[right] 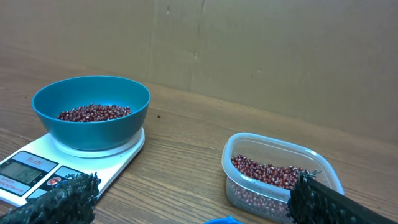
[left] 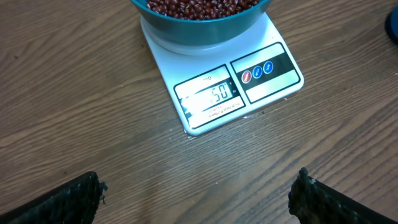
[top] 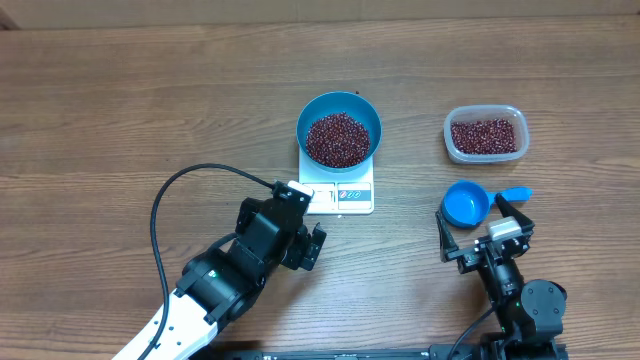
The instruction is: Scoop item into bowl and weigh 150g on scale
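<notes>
Many oval beans point(top: 337, 138) are heaped in the round blue bowl point(top: 312, 108). The digits on the scale point(left: 221, 81) are shown by the left wrist. The left gripper point(top: 308, 218) and right gripper point(top: 478, 222) are spread wide and empty.

Open wooden table point(top: 120, 110) left of the white square scale point(top: 338, 196); a blue plastic scoop point(top: 466, 204) stands, maybe touching, before the right gripper point(top: 483, 229).

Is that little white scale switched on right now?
On. The scale has digits on its display, though glare hides part of the reading.
</notes>
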`<state>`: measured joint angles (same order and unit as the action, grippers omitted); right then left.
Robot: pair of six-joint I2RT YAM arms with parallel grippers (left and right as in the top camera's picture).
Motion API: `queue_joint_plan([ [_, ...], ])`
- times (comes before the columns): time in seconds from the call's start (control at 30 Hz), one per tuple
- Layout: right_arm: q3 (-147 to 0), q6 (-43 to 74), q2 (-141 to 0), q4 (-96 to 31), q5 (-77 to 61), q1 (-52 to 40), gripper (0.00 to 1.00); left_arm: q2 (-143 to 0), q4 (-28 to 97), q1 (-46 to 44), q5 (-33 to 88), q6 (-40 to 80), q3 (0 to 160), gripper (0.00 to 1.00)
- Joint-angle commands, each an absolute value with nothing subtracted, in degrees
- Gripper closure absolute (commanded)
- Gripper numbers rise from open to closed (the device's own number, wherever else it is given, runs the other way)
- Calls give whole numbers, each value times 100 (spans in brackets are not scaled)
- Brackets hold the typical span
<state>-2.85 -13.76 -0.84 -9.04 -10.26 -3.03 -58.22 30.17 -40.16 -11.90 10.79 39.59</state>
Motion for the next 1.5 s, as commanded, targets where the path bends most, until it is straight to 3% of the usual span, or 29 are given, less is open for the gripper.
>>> queue_joint_plan([
  [0.0,-261,-1358,-16,-884,-1031,-283,0,-5848,2864,-4051,-1531,1133,3957,0],
  [0.23,-261,-1358,-16,-882,-1031,-283,0,-5704,2327,-3750,-1693,1022,3957,0],
  [0.77,-261,-1358,-16,-882,-1031,-283,0,-4005,2200,-792,-180,1031,3889,0],
  [1.47,-261,-1358,-16,-884,-1031,-283,0,-1345,-51,-296,-189,1028,722,0],
])
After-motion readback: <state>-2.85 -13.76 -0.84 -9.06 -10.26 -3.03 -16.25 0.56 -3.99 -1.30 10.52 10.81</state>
